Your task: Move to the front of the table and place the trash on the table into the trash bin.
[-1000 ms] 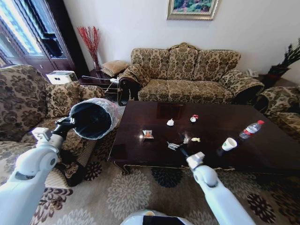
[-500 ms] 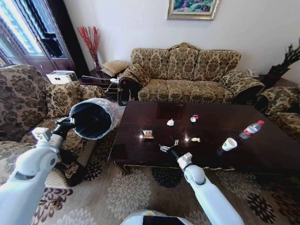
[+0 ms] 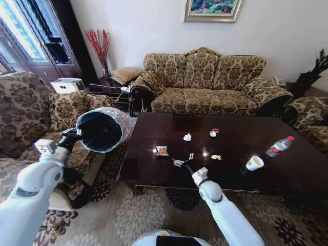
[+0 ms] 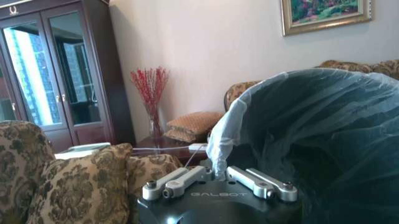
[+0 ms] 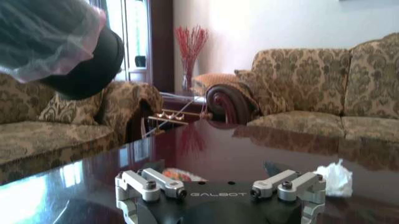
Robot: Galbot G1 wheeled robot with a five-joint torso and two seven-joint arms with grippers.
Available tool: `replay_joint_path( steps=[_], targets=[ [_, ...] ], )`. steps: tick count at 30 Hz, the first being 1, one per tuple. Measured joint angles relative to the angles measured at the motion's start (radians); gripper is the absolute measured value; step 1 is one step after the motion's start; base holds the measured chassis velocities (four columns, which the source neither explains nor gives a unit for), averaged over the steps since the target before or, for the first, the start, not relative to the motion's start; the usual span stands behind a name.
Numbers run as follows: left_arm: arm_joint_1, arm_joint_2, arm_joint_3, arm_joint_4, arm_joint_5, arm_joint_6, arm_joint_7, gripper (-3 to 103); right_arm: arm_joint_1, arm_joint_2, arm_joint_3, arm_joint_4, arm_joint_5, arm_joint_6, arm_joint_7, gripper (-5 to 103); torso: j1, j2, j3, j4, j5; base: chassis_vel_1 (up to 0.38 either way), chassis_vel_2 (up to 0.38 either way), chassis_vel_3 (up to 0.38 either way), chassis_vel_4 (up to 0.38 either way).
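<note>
The open, empty right end effector hovered over the glossy dark brown desk beside the small orange snack wrapper. The left end effector clamped the black bag-lined bin, tilted beyond the desk's end; the thin wrapper could skid away or miss it.

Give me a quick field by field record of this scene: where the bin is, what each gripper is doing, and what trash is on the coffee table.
trash bin: held up, tilted on its side, left of the table, mouth towards the robot
left gripper: shut on the trash bin rim
right gripper: open, low over the table near its front edge
nearest trash: snack wrapper, just left of the right gripper
other trash on table: crumpled white paper, red-and-white scrap, yellowish bit, white paper cup, water bottle
trash inside bin: cannot tell
</note>
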Motion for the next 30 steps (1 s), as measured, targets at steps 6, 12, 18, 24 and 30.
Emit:
replay_joint_path(
  steps=[6,12,18,24,30],
  targets=[
    [0.0,0.0,0.0,0.0,0.0,0.0,0.0,0,0.031,0.026,-0.04,-0.078,-0.009,0.003,0.0,100,-0.002,0.0,-0.001,0.0012,0.0001,0.0,0.0,0.0,0.0],
    [0.0,0.0,0.0,0.0,0.0,0.0,0.0,0,0.09,0.063,-0.059,-0.164,-0.026,0.016,-0.001,100,-0.001,0.0,0.0,0.0009,-0.0003,0.0,0.0,0.0,0.0],
    [0.0,0.0,0.0,0.0,0.0,0.0,0.0,0,0.149,0.113,-0.087,-0.257,-0.029,0.019,0.001,100,-0.001,0.0,0.0,0.0006,0.0,0.0,0.0,0.0,0.0],
    [0.0,0.0,0.0,0.0,0.0,0.0,0.0,0,0.175,0.138,-0.099,-0.294,-0.029,0.022,0.0,97,-0.001,0.0,0.0,0.0006,-0.0001,0.0,0.0,0.0,0.0],
    [0.0,0.0,0.0,0.0,0.0,0.0,0.0,0,0.197,0.16,-0.109,-0.322,-0.03,0.024,-0.001,84,-0.001,0.0,0.0,0.0006,0.0,0.0,0.0,0.0,0.0]
  ],
)
